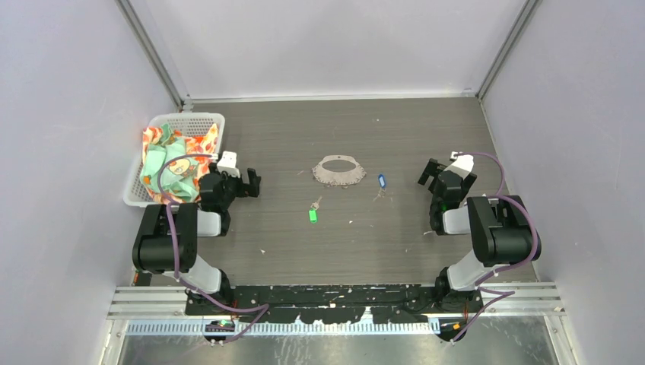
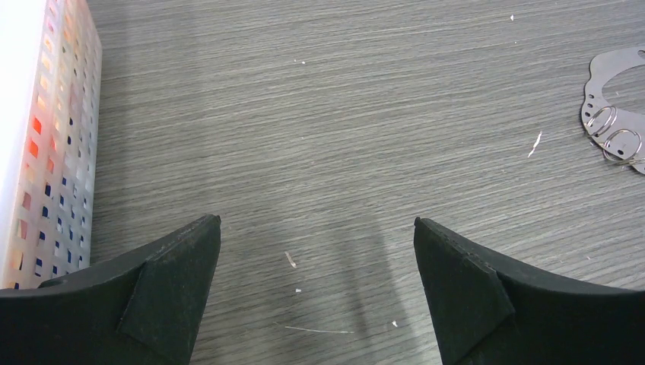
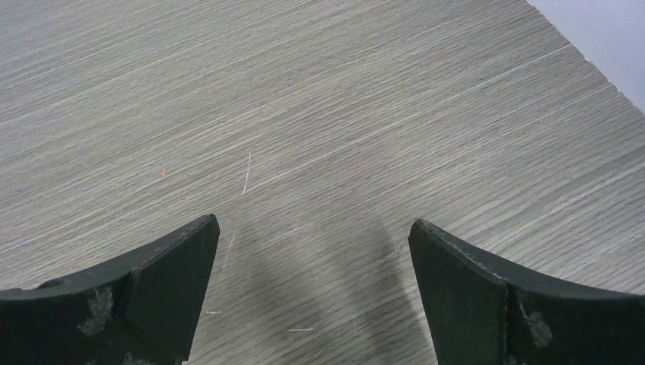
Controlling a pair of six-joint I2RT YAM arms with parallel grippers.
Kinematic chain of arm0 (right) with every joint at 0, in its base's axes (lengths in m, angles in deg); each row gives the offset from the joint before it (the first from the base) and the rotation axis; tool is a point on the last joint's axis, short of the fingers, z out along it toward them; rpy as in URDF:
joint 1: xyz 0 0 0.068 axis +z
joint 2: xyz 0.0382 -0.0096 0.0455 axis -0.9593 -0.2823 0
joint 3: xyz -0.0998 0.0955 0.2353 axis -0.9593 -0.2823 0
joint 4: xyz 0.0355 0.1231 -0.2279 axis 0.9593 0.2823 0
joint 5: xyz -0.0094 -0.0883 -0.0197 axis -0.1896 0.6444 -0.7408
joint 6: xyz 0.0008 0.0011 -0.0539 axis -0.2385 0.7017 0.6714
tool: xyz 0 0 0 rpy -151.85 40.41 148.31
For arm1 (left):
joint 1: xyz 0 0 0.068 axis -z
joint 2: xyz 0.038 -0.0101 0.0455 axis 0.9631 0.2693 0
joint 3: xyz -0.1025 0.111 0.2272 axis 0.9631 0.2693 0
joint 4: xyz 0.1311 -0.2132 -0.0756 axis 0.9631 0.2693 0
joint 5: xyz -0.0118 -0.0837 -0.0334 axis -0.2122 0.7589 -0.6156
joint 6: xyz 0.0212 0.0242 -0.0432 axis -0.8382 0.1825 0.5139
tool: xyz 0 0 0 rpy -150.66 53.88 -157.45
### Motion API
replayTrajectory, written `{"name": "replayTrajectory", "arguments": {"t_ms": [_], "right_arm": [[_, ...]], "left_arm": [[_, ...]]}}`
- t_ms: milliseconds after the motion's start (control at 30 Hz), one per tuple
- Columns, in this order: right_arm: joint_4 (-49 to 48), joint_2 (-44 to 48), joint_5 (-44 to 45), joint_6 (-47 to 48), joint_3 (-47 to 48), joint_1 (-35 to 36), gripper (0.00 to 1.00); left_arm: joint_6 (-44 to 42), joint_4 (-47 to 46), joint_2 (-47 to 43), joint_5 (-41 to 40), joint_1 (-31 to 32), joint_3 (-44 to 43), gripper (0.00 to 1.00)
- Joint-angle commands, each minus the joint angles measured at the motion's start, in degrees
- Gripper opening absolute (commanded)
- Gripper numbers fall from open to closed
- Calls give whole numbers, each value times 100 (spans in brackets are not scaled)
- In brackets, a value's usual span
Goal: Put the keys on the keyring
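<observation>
Jaws on both arms stand wide open and hold nothing. Left jaws hover low over the desk (image 1: 289, 137), just right of a white basket (image 1: 182, 116) that holds a bright patterned cloth (image 1: 171, 163). Right jaws hover near the desk's right side, and the right wrist view shows only wood grain between them.

The keyring (image 1: 335, 179) lies flat mid-desk between the two arms, a grey scalloped loop with an oval opening. In the left wrist view it (image 2: 595, 91) shows at the right edge, with two small wire rings (image 2: 613, 133) on its near part.

The green key (image 1: 312, 214) lies on the desk nearer the arms, apart from the keyring. The blue key (image 1: 382, 181) lies just right of the keyring, not touching it. Small light scraps dot the desk.
</observation>
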Motion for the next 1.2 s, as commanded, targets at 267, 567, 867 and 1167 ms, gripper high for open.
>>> {"name": "replayTrajectory", "arguments": {"t_ms": [267, 567, 867, 1167], "right_arm": [[71, 348, 240, -110, 94, 21, 100], [5008, 1763, 547, -2811, 2647, 8, 100], [5902, 918, -1252, -1225, 3788, 1343, 97], [6196, -207, -2531, -1035, 4436, 1881, 59]], "left_arm": [[-3, -22, -88, -51, -156, -51, 100], [-666, 5132, -1122, 733, -156, -2469, 100], [-936, 8153, -1041, 769, -127, -4440, 100], [-783, 9431, -623, 650, -90, -5416, 100]]}}
